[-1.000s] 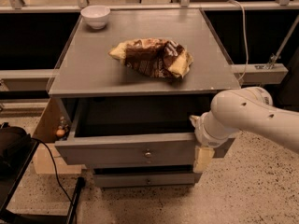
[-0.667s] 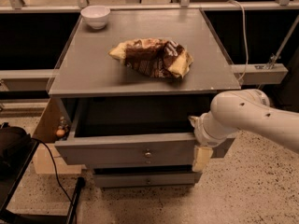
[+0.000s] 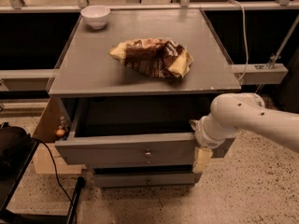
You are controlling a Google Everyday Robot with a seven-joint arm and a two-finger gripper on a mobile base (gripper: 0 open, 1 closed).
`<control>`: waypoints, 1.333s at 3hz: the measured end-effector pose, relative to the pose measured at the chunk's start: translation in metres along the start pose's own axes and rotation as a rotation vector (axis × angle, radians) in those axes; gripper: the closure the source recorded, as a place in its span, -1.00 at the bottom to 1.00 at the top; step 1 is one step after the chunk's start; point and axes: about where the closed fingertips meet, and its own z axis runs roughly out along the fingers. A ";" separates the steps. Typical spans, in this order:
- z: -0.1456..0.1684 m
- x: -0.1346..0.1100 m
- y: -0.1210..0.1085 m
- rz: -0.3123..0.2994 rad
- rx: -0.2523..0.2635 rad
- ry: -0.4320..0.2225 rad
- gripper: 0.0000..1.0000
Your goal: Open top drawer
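The top drawer is a grey wooden drawer with a small round metal knob at the centre of its front. It stands pulled out from under the grey tabletop, and its dark inside shows. My gripper is at the right end of the drawer's front panel, against its top edge. My white arm comes in from the right. A narrower drawer front sits below, pushed in.
A crumpled brown and yellow snack bag lies on the tabletop and a white bowl stands at its back left. A black bag and a cable are at the left. A cardboard box stands beside the cabinet.
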 end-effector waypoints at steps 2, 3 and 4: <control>0.003 -0.002 0.021 0.004 -0.072 0.015 -1.00; -0.007 0.000 0.036 0.007 -0.077 0.019 -1.00; -0.017 0.003 0.051 0.010 -0.087 0.030 -1.00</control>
